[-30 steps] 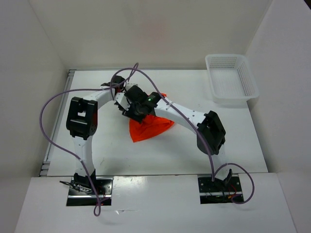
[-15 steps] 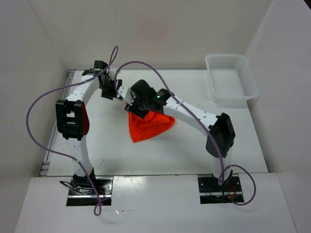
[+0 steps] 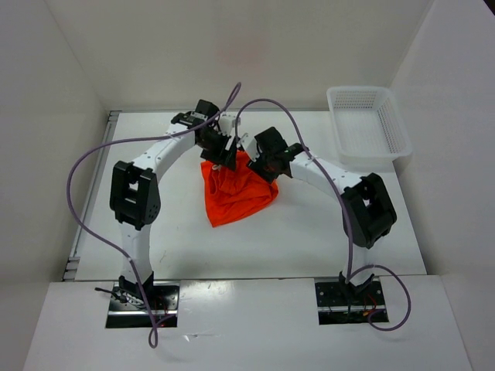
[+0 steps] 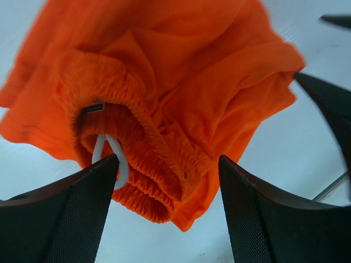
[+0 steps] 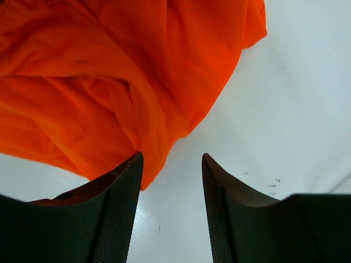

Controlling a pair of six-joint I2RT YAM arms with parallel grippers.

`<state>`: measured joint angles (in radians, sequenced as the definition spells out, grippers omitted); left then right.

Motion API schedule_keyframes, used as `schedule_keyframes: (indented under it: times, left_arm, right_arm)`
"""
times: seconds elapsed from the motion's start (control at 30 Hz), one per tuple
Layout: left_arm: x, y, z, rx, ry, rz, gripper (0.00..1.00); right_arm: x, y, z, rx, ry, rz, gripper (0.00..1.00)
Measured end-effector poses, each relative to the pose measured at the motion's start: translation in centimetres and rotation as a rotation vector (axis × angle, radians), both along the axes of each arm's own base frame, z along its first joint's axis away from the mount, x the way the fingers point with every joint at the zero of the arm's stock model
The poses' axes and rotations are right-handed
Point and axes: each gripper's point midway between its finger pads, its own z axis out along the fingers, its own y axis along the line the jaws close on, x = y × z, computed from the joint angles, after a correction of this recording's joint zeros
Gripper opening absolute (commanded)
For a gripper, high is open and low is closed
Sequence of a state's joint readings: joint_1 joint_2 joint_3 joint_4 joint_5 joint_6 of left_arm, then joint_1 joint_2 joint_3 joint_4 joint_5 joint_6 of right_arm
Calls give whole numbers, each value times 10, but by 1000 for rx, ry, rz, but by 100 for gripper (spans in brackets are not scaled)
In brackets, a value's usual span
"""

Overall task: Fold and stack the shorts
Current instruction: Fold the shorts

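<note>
Jaws of left gripper (image 4: 167, 159) and right gripper (image 5: 171, 155) gape empty above the crumpled bright orange fabric shorts (image 3: 236, 197); pinching waistband (image 4: 145, 129) corners should spread them flat.

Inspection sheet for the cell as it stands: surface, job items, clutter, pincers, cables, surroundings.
Surface: white table, a few small dark specks in the right wrist view.
Job's things: shorts bunched in a heap mid-table, not folded; waistband and white drawstring exposed.
Clutter: white basket at the far right corner, apart from the shorts.
Pincers: left pincer open, over the waistband; right pincer open, nothing between its fingers, shorts' edge beside one finger.
Cables: purple cables loop off both arms, the left one out past the table's left edge.
Surroundings: white walls; nothing else seen.
</note>
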<state>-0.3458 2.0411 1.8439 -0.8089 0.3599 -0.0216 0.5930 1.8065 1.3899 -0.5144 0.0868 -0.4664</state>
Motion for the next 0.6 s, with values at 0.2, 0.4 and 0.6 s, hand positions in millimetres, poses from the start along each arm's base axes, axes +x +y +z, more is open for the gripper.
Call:
schedule_keyframes:
  times: [0.2, 0.4, 0.6]
  left_arm:
    - [-16, 9, -47, 77, 108, 10, 75]
    - [-20, 7, -66, 101, 135, -3, 28]
    - [-20, 9, -76, 115, 142, -10, 0]
  right_arm:
    - [9, 1, -11, 14, 1, 7, 53]
    - [4, 6, -17, 35, 27, 44, 53]
    - [-1, 14, -18, 72, 53, 83, 53]
